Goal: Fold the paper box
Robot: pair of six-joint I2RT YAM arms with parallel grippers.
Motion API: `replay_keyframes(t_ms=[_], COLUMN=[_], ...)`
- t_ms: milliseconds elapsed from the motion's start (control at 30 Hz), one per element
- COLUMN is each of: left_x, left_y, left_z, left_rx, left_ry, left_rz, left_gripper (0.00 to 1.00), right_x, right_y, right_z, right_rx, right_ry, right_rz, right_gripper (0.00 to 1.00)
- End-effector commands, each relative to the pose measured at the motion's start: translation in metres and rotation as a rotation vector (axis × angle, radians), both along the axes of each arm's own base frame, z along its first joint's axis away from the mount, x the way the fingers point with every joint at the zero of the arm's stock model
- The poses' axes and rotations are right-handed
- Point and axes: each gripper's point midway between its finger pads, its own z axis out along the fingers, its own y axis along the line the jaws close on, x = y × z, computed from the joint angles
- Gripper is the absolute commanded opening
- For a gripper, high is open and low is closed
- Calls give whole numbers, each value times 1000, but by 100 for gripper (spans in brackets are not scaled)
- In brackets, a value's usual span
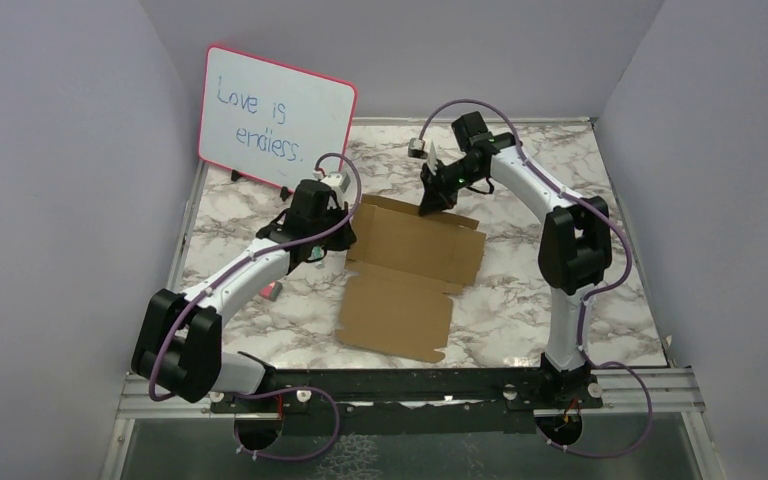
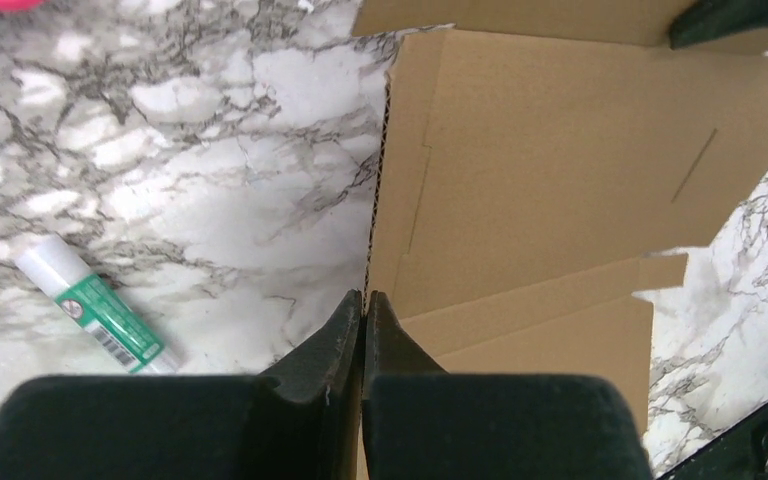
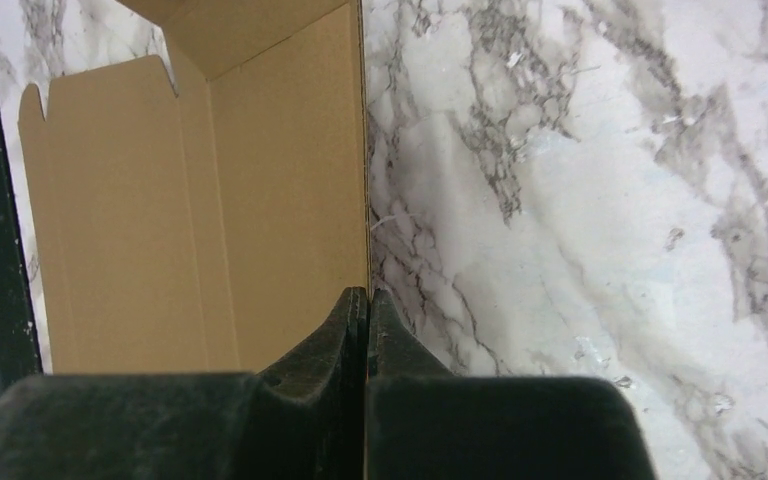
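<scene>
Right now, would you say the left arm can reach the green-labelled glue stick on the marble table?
Probably, once freed: the glue stick lies unobstructed beside the left gripper, which pinches the brown paper box.

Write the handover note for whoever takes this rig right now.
Left gripper: fingers shut, apparently pinching the left edge of the box.
Right gripper: fingers shut, apparently pinching its far edge.
Box: mid-table, open and nearly flat.
Done: little, if any, folding.
Left: nearly all the folds.
Note: a green tube lies on the table left of the box.
</scene>
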Motion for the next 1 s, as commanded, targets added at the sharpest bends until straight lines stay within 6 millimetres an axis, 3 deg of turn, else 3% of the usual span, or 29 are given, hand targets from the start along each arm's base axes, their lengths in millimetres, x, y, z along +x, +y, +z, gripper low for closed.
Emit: replay_keyframes(t_ms=[0, 300, 367, 567, 800, 967], left_x=[8, 21, 26, 50, 79, 92], left_y=[9, 26, 28, 35, 16, 15], left_z=[-12, -31, -31, -21, -13, 9], left_rx=[-64, -90, -90, -125, -184, -206], left_ry=[10, -35, -38, -86, -102, -190], left_rz=[156, 282, 291, 349, 314, 306], left_gripper=[5, 21, 29, 47, 63, 73], right_x=[-7, -20, -24, -24, -12, -6], right_y=[-4, 1, 2, 1, -1, -9], right_z=[8, 26, 26, 22, 18, 16], right_rx=[1, 65, 69, 28, -45, -114], right_ry=[-77, -245, -263, -303, -362, -411], right_rz=[16, 81, 98, 100, 84, 76], right_gripper=[2, 1, 1, 1, 1, 1])
